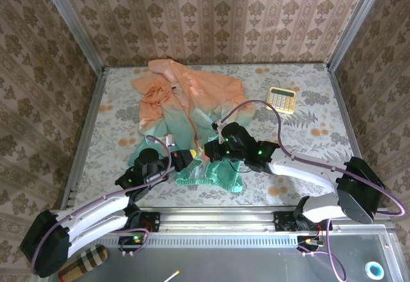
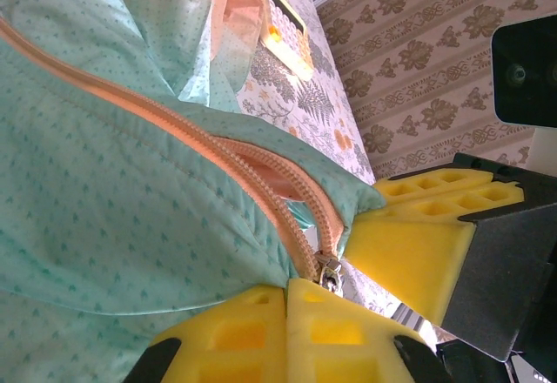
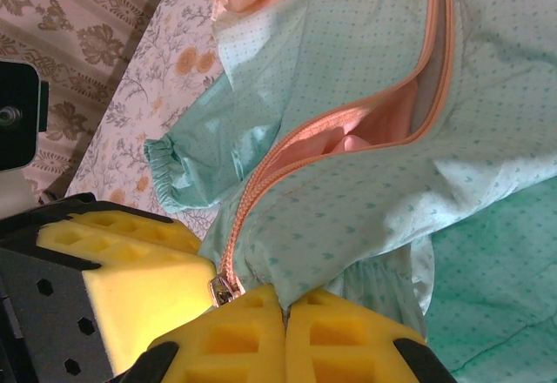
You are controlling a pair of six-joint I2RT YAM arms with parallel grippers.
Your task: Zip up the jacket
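Two grippers were found closed at the mint hem of the jacket [image 1: 186,102], one on either side of the zipper slider [image 2: 329,272]. The left gripper [image 2: 285,292] was seen with its fingers pressed fully together, and mint fabric just beside the slider appeared to be pinched at their tips. The right gripper [image 3: 285,303] was likewise seen clamped tight, with hem fabric on the slider's other side seemingly nipped. Whether the pull tab itself was held by either could not be told.

The jacket was noted spread on the table [image 1: 307,134], its hood and peach shoulders well beyond the slider and its hem bunched around it. A calculator [image 1: 282,99] was noted beyond the slider and to its right, apart from the cloth.

From the slider the peach tapes were seen running close together, then parting to show peach lining, so the front was judged mostly unzipped. Step in hand, as judged: the hold at the zipper's bottom end, closure barely begun. Next move, as judged: the hem to be anchored at the slider by one gripper and the slider drawn toward the hood by the other, with the tape kept taut so that no thin fabric is caught.
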